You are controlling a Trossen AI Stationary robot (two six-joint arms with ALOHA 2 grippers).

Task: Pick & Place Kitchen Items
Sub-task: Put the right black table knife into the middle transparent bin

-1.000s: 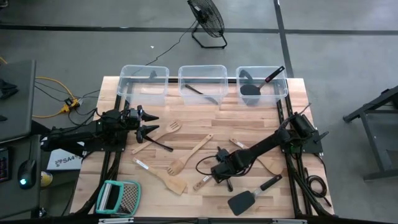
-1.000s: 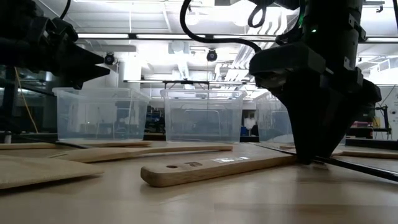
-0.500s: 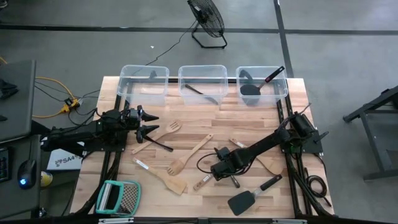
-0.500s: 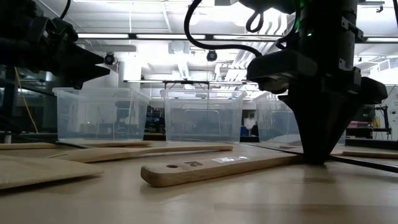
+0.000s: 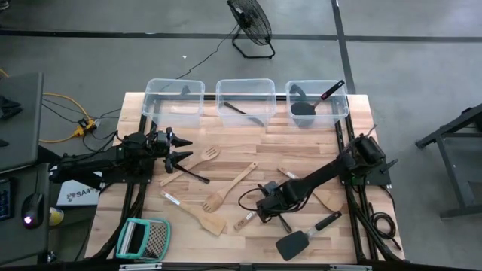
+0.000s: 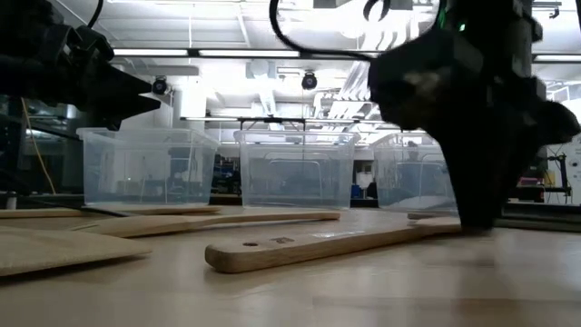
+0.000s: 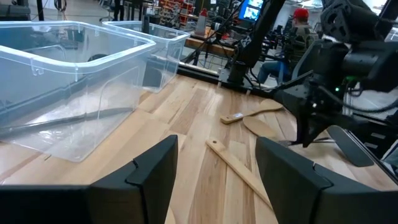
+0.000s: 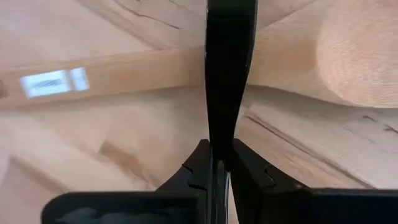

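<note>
We look down on three clear bins in a row along the far edge of the wooden table (image 5: 301, 147): the middle bin holds a slim dark utensil lying slantwise, and the right bin (image 5: 317, 102) a black spatula whose handle, red at the tip, leans over the rim. On the boards we see, among other loose pieces, a wooden fork (image 5: 207, 155), a long wooden spatula (image 5: 235, 183), another wooden spatula (image 5: 202, 216), a black spatula (image 5: 300, 239) at the near right, and a teal-framed grater (image 5: 143, 238) at the near left corner. The right gripper (image 5: 273, 213) is down at the table among them, its fingers (image 8: 202, 165) pinched tight on a thin black utensil handle (image 8: 229, 68), just beside a short wooden handle (image 6: 309, 247). The left gripper (image 5: 181, 150) hangs at the left side near the left bin, fingers (image 7: 155, 168) spread wide with nothing between them.
</note>
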